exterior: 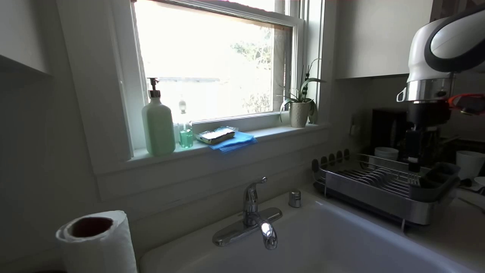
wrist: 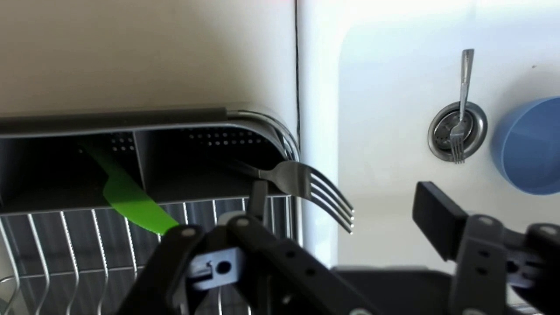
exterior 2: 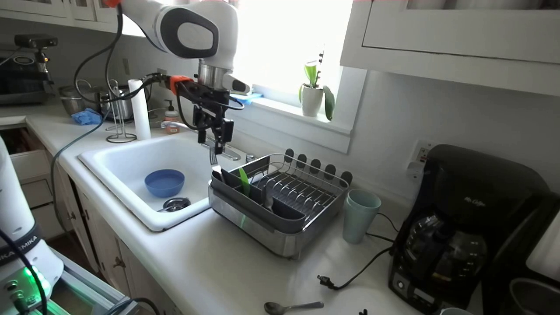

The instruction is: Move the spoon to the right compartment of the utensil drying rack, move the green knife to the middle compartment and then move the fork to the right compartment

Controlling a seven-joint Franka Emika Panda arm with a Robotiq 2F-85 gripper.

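The black two-finger gripper [exterior 2: 211,145] is held right over one end of the silver metal dish rack with thin wire ribs [exterior 2: 262,236], fingers spread wide apart. The shiny silver fork [wrist: 294,178] is stood tines-up in the dark grey divided caddy [exterior 2: 245,204] along the rack's side, in the end compartment [wrist: 183,175] closest to the white sink [exterior 2: 127,175], and it's tilted so the tines are leaned out past the rim. From the wrist view the tines are framed between the fingers, and in an exterior view they're seen just below the fingertips [exterior: 414,167]; whether there's touching can't be told, tbh. The bright green knife [wrist: 135,202] is tucked in the middle compartment [wrist: 52,183], broad end up and tilted, off to the side of the gripper. A silver utensil [exterior 2: 268,203] can be made out in the far-end compartment [exterior 2: 288,211], too small to be named. Well apart, a second silver fork [wrist: 463,105] is laid across the metal drain [wrist: 480,124] beside the round blue bowl [wrist: 536,148].
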